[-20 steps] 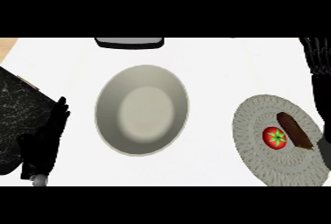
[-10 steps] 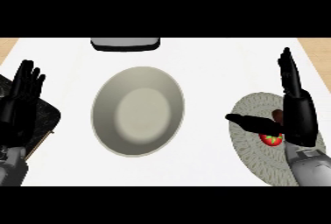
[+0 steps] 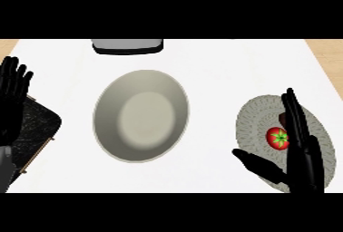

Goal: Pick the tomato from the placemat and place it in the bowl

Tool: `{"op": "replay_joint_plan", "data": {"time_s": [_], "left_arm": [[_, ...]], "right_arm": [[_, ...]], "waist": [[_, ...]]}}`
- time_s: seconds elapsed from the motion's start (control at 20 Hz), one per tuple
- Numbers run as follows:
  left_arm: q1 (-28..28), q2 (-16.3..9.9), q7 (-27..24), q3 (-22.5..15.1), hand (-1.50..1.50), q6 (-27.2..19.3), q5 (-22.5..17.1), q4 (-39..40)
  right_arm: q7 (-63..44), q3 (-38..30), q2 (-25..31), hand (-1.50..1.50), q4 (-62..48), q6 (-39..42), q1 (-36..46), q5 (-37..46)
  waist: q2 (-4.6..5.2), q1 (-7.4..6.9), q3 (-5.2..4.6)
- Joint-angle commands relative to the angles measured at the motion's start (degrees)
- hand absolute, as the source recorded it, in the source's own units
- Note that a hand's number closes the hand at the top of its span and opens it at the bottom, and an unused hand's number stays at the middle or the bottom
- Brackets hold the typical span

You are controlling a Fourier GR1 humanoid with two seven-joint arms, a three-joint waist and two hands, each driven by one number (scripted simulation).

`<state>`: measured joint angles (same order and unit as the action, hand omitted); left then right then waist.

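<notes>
Since half a second ago our right hand (image 3: 298, 149) has dropped lower over the round, ribbed grey placemat (image 3: 253, 118), fingers straight and thumb spread wide, holding nothing — the tomato (image 3: 278, 137), small, glossy red with a green star calyx, sits on the mat just beside the fingers. We judge the risk is a smooth round fruit rolling off if nudged before the fingers close. Left hand (image 3: 13, 97) rests open at the left edge; the pale, shallow oval bowl (image 3: 140, 115) waits mid-counter.

Left robot hand (image 3: 13, 106) open upright, right robot hand (image 3: 300, 152) open
</notes>
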<state>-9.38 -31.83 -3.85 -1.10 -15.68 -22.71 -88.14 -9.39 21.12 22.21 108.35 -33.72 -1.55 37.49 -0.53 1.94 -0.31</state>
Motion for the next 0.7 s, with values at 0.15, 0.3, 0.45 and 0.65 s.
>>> {"op": "replay_joint_plan", "data": {"time_s": [0.15,0.3,0.45,0.65], "left_arm": [[1.42,0.73,-3.48,1.32,0.0,2.64,-0.55,2.81],[-0.86,-0.45,-0.73,1.86,0.0,2.27,-0.95,2.07],[0.09,0.41,-1.94,0.98,0.0,2.83,-0.29,1.88],[-0.98,-0.79,-3.14,3.55,0.0,6.21,-2.11,4.37]], "right_arm": [[-23.59,-1.17,6.26,-1.5,15.86,14.92,-8.33,12.95],[-30.82,0.73,10.34,-1.5,20.91,26.89,-10.43,11.76],[-38.91,0.19,13.41,-1.5,27.22,37.56,-10.31,8.65],[-47.95,2.28,13.94,-1.5,30.46,48.69,-8.04,5.21]], "waist": [[-0.02,0.67,-0.15],[0.04,0.62,-0.18],[0.22,-0.53,-0.1],[0.61,-1.81,0.03]]}}
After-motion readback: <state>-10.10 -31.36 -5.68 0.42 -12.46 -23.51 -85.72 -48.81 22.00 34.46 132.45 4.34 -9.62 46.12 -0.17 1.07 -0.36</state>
